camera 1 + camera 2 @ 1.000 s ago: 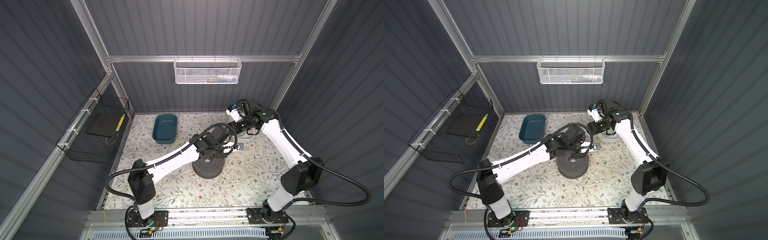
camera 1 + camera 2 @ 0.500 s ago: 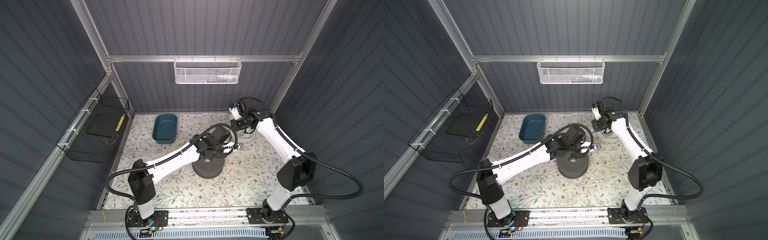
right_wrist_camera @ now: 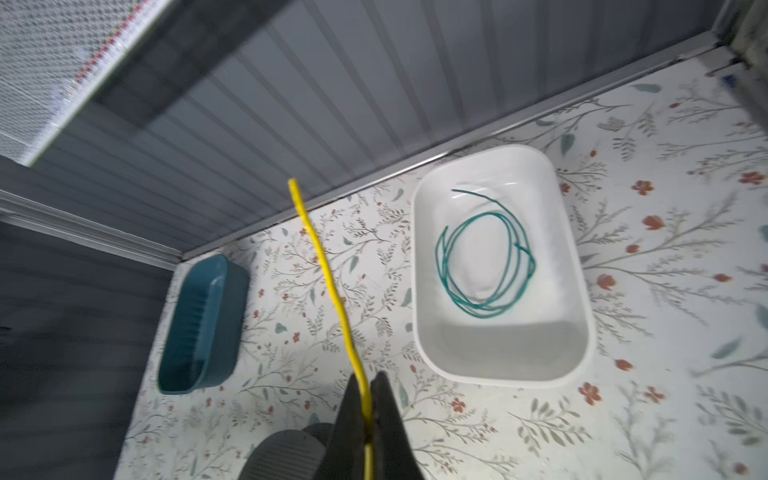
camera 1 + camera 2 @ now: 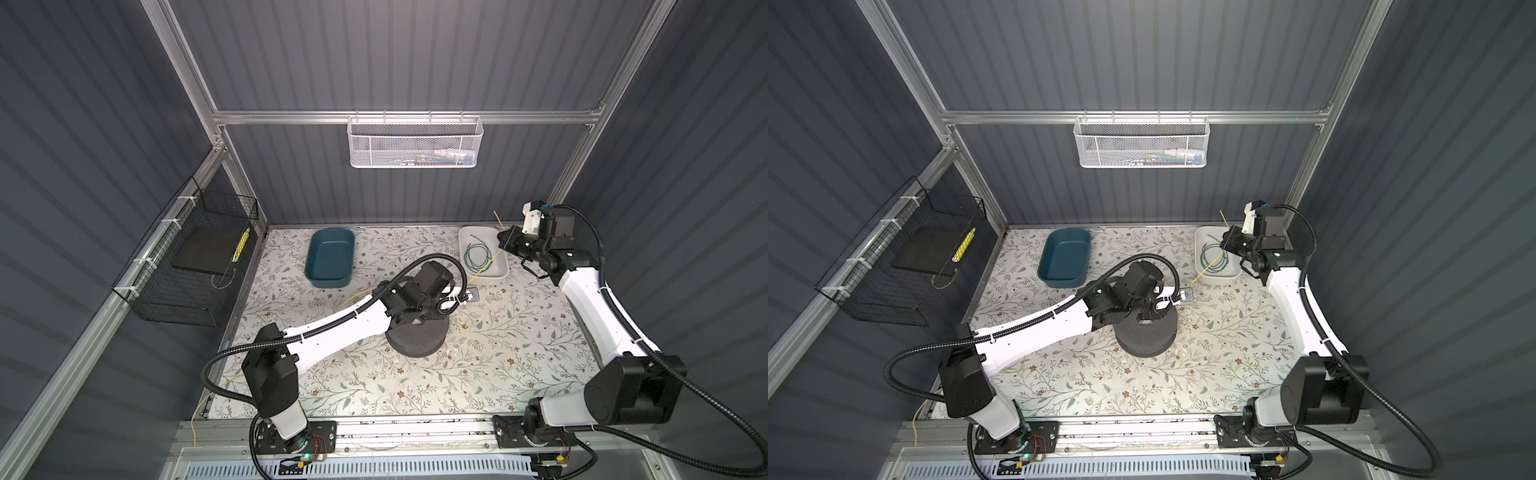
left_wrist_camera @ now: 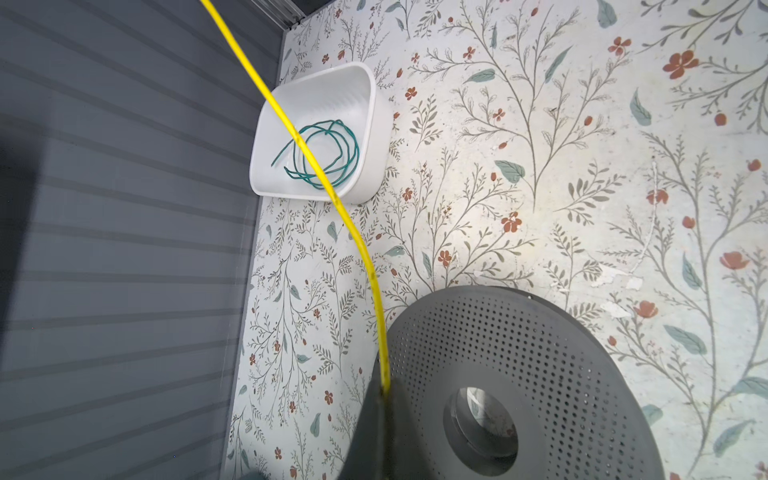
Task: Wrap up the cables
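Note:
The yellow cable [image 4: 484, 268] [image 4: 1208, 269] stretches in the air between my two grippers, across the white tray [image 4: 498, 274]. My right gripper [image 4: 503, 243] [image 3: 365, 386] is shut on it near its free end, above the tray's right rim. Over the rim of a dark perforated disc [image 4: 415, 340] [image 5: 540, 353], my left gripper [image 5: 384, 392] is shut on the yellow cable [image 5: 314, 166]. In both top views its wrist hides it. The green cable [image 3: 478, 314] lies coiled in the white tray [image 3: 498, 353].
An empty teal tray [image 4: 330, 257] stands at the back, left of the middle. A white mesh basket [image 4: 415, 141] hangs on the back wall. On the left wall is a black wire basket [image 4: 187, 266]. More yellow cable trails left of the left arm [image 4: 357, 300].
My right gripper has shut on the yellow cable and swung right toward the back corner, uncovering the white tray. The left arm has stayed over the disc.

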Robot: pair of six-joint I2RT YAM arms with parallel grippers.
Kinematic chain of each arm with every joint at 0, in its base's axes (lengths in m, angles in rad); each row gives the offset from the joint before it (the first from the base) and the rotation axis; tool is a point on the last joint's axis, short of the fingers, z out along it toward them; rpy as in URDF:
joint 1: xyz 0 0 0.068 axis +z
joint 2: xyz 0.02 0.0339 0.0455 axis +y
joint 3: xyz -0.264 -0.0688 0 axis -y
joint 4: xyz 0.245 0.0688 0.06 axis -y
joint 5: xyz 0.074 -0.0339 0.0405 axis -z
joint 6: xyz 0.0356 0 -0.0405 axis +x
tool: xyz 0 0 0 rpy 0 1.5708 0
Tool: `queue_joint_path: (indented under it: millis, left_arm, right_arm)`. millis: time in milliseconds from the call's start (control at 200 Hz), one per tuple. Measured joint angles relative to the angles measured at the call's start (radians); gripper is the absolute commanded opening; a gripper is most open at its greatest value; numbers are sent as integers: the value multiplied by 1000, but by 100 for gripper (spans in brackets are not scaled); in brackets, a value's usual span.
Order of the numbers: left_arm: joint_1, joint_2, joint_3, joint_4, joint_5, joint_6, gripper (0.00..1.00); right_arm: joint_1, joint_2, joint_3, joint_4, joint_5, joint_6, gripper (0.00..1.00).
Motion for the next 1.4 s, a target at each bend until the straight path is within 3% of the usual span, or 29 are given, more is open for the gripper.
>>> queue_joint_path:
  millis: [205, 560, 870, 950, 995, 1020, 1210, 1400]
  left_arm:
    - [0, -7, -57, 92, -8, -47, 0]
    - [-12, -27, -193, 338, 14, -178, 0]
    - [-13, -29, -236, 451, 54, -243, 0]
    - [-13, -29, -236, 459, 56, -244, 0]
    - [-13, -29, -235, 448, 55, -243, 0]
    - [-12, -29, -235, 426, 52, -243, 0]
    - [-8, 16, -138, 319, 45, -204, 0]
    - [20, 86, 21, 292, 88, -147, 0]
  right_arm:
    - [-123, -109, -278, 277, -125, 268, 0]
    - [-219, -216, -602, 734, -124, 733, 0]
    - [-248, -229, -671, 898, -117, 887, 0]
    - [-257, -222, -671, 915, -143, 887, 19]
    - [-264, -218, -669, 921, -144, 881, 41]
    - [-276, -214, -666, 924, -143, 881, 47]
    - [-315, -239, -648, 898, -184, 805, 60]
    - [-311, -315, -648, 842, -337, 728, 66]
